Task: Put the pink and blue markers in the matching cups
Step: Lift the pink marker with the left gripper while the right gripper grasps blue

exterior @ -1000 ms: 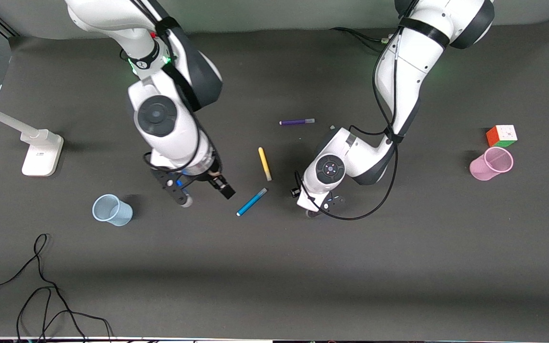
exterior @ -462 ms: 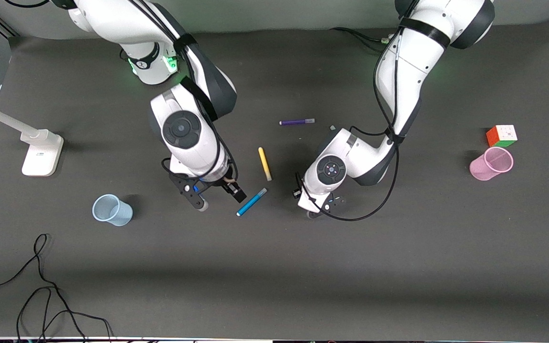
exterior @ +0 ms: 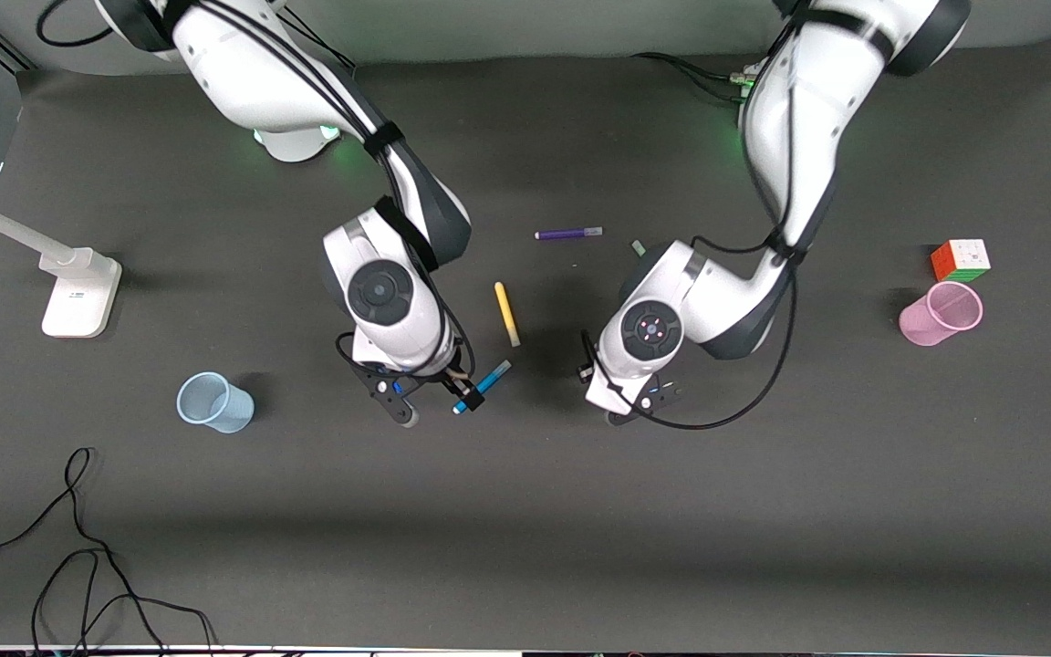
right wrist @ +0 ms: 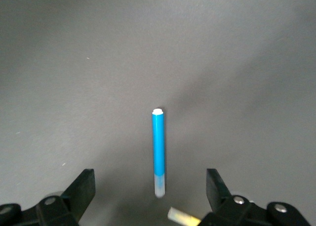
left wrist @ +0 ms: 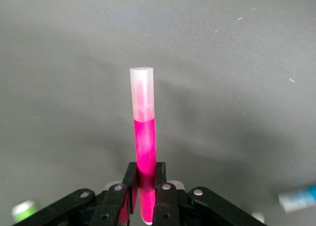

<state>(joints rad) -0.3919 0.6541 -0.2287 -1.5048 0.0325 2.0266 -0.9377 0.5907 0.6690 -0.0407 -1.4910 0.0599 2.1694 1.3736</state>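
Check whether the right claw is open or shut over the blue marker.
Open. The right claw hangs over the slim blue felt-tip marker lying flat on the table, its fingers spread wide either side, touching nothing.

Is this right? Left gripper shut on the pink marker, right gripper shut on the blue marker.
Partly. The left gripper is shut on the pink marker. But the right wrist view shows the right gripper open, fingers wide apart, over the blue marker, which lies on the table ungrasped.
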